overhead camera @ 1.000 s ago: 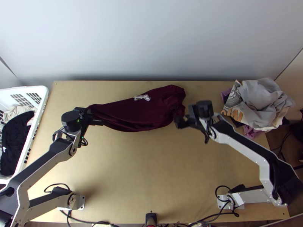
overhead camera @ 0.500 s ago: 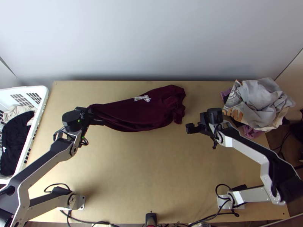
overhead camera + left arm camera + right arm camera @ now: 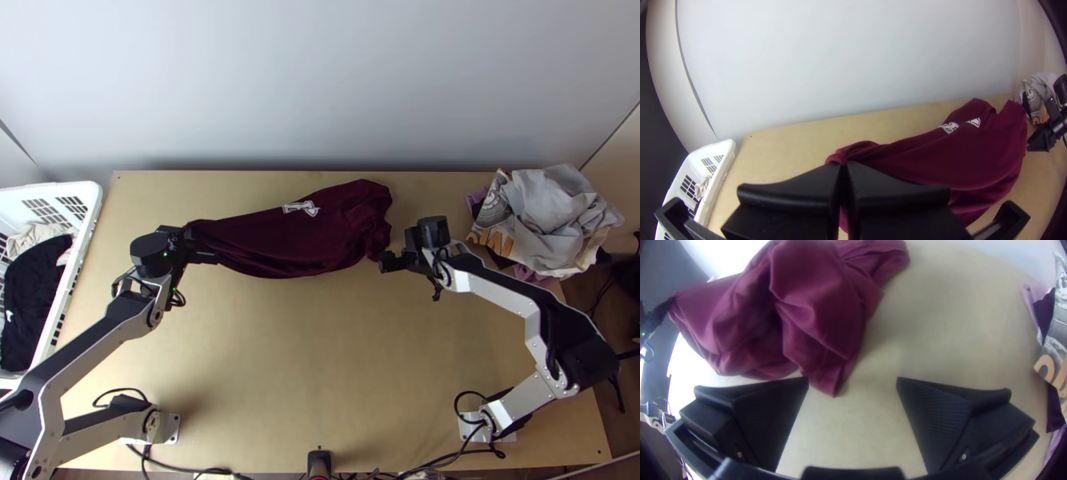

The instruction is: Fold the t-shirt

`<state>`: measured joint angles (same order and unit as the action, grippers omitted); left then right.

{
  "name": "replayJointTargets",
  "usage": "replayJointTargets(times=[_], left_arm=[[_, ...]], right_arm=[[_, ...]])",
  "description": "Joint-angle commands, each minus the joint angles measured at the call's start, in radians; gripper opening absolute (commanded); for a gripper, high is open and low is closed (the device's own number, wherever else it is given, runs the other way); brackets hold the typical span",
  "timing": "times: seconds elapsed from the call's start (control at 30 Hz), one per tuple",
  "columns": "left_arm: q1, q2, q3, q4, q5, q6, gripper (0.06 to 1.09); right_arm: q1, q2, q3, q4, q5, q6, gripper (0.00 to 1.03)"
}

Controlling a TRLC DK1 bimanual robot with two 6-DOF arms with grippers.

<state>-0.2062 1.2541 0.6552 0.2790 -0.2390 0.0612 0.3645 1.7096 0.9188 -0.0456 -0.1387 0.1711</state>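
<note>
My left gripper pinched one end of the bunched t-shirt; my right gripper gaped wide, empty. Spreading and probably every fold lay ahead.

A dark red cloth t-shirt lies on the light wooden table, between a white plastic basket at left and a messy grey cloth heap at right.

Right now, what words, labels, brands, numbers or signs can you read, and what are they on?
None reads whole.
Shirt: white print, creased, unclear.
Pile: orange letters, partly hidden; grey print, too blurred.
Black cloth in basket: white mark, too small.
</note>
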Motion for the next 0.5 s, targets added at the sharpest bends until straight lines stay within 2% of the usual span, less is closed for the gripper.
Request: replayJointTargets(times=[0.0, 0.13, 0.2, 0.23, 0.27, 0.37, 0.4, 0.47], left_arm=[[0.005, 0.016, 0.000, 0.005, 0.000, -0.003, 0.09], [-0.001, 0.034, 0.009, 0.020, 0.000, -0.009, 0.09], [-0.004, 0.042, 0.014, 0.022, 0.000, -0.015, 0.09], [-0.006, 0.044, 0.017, 0.022, 0.000, -0.018, 0.09], [-0.006, 0.047, 0.018, 0.022, 0.000, -0.018, 0.09], [-0.006, 0.051, 0.020, 0.022, 0.000, -0.020, 0.09], [-0.006, 0.051, 0.020, 0.022, 0.000, -0.020, 0.09], [-0.006, 0.051, 0.020, 0.023, 0.000, -0.020, 0.09]], right_arm=[[0.024, 0.053, 0.038, 0.000, -0.006, 0.005, 0.92], [0.037, 0.094, 0.057, -0.007, -0.006, 0.016, 0.91], [0.051, 0.104, 0.066, -0.007, -0.006, 0.018, 0.84], [0.060, 0.105, 0.072, -0.008, -0.004, 0.018, 0.76], [0.071, 0.107, 0.078, -0.007, -0.004, 0.013, 0.61], [0.086, 0.131, 0.112, -0.008, 0.001, -0.002, 0.11], [0.088, 0.137, 0.120, -0.011, 0.005, -0.004, 0.04], [0.090, 0.136, 0.120, -0.013, 0.022, -0.004, 0.04]])
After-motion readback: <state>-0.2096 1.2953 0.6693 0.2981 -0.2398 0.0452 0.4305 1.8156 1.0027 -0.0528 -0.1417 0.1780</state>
